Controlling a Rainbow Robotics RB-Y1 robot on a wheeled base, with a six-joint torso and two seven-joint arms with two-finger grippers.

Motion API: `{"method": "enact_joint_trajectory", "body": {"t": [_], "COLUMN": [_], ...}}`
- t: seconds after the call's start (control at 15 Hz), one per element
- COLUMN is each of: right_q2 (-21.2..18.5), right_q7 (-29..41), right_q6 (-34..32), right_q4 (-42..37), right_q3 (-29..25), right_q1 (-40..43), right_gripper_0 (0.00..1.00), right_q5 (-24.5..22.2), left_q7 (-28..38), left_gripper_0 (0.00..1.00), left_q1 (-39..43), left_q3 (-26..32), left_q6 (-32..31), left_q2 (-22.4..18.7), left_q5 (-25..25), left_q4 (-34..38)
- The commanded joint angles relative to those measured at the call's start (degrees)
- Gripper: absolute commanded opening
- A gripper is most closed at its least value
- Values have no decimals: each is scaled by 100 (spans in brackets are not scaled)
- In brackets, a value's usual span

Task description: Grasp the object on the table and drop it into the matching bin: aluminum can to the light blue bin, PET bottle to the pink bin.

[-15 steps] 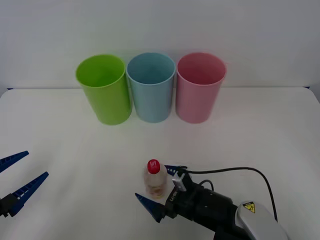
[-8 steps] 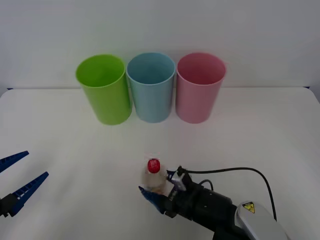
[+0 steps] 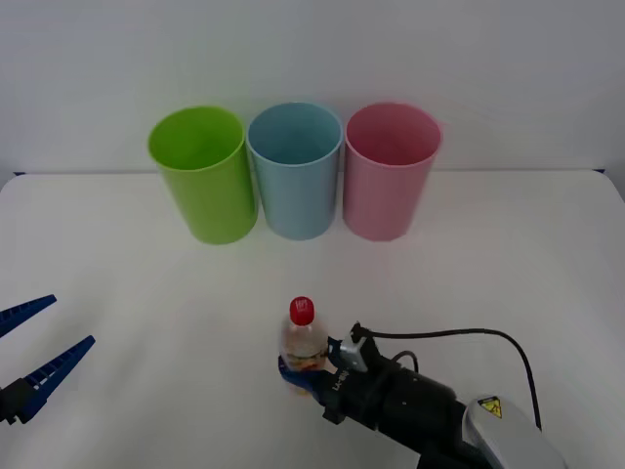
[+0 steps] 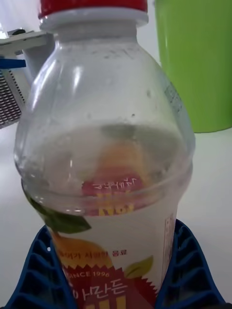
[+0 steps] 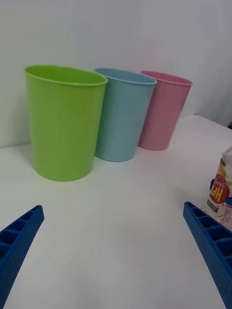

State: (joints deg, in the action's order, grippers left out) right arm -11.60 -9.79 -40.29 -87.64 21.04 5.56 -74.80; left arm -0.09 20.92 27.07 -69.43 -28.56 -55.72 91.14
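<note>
The small clear plastic PET bottle with a red cap [image 3: 302, 339] stands upright on the white table [image 3: 508, 264], its label reading "SINCE 1996" under Korean print. The right gripper [image 3: 305, 372] clamps its lower body. The left gripper [image 3: 37, 347] waits spread apart at the table's left edge.

The PET bottle [image 3: 303, 340], small and clear with a red cap and a pale label printed in red and orange, stands upright near the table's [image 3: 527, 264] front edge, about midway across. The pink bin [image 3: 389, 172] and the light blue bin [image 3: 296, 171] stand upright, touching side by side, along the far edge.
</note>
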Motion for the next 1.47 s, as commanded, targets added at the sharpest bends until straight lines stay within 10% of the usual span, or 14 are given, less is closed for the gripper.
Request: {"method": "enact_joint_trajectory", "body": {"t": [0.07,0.67,1.47], "right_q2": [-202,-1063,-1054], "right_q7": [21,812,3431], "right_q6": [21,302,1638], "right_q4": [-465,-2249,-3286], "right_q3": [32,-618,-1128], "right_q1": [50,199,-636], "right_gripper_0": [0,0,0], "right_q5": [300,968,-773], "left_q7": [0,0,0], "left_gripper_0": [100,100,100], "left_q1": [0,0,0], "left_q3": [0,0,0], "left_q6": [0,0,0], "left_q2": [0,0,0], "left_q5": [0,0,0], "left_q4": [0,0,0]}}
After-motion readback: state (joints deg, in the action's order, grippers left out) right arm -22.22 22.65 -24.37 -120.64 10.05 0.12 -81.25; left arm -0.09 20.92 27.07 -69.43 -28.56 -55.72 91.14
